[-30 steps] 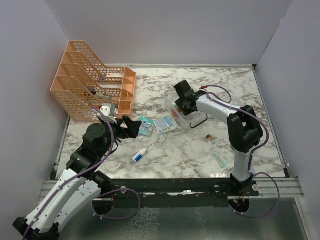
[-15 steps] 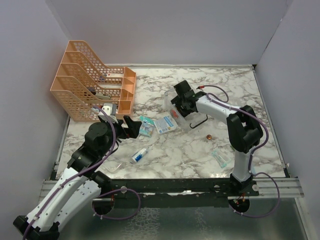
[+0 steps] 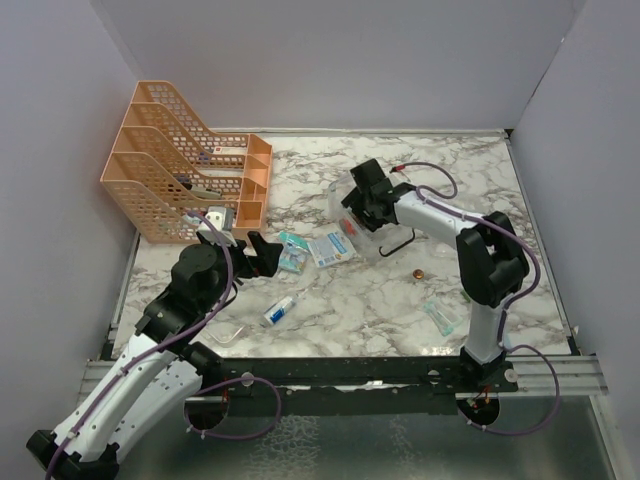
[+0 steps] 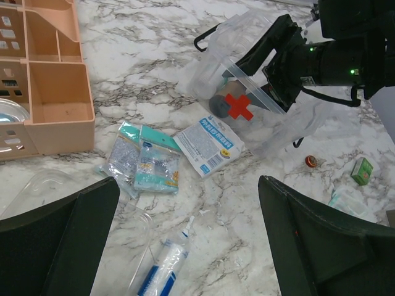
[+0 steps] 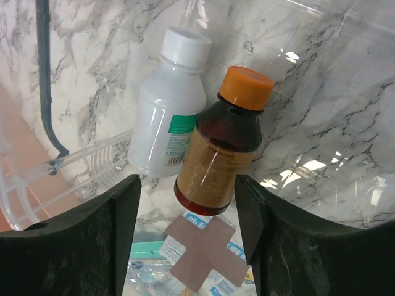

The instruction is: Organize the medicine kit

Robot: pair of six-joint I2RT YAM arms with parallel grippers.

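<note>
At the far left I see the orange file rack (image 3: 185,175) standing in the back corner of the marble table (image 3: 360,310). Just in front of it is my left gripper (image 3: 262,255); its jaws are spread wide apart and nothing is between them. In the left wrist view, the table under this gripper carries two teal packets (image 4: 148,163) lying side by side. A white and blue sachet (image 4: 208,147) is just beside them on the right, and a small tube (image 4: 162,271) lies nearer to the arm bases. Further right, about the middle of the table and toward the back, lies the medicine kit (image 4: 247,92). It is a clear plastic box with a red cross (image 4: 239,106) on it, and its black handle (image 3: 400,243) sticks out on the near side. My right gripper (image 3: 362,200) is at the kit, coming from the right. In the right wrist view its fingers (image 5: 123,240) stand apart and do not press on anything. Beyond them, inside the clear box, a white bottle (image 5: 168,105) and a brown bottle (image 5: 222,148) with an orange cap lie against each other. To the right of the kit a small copper-coloured round thing (image 3: 418,273) rests on the table. A small green box (image 4: 362,171) and a clear packet (image 3: 440,316) are near the front right.
</note>
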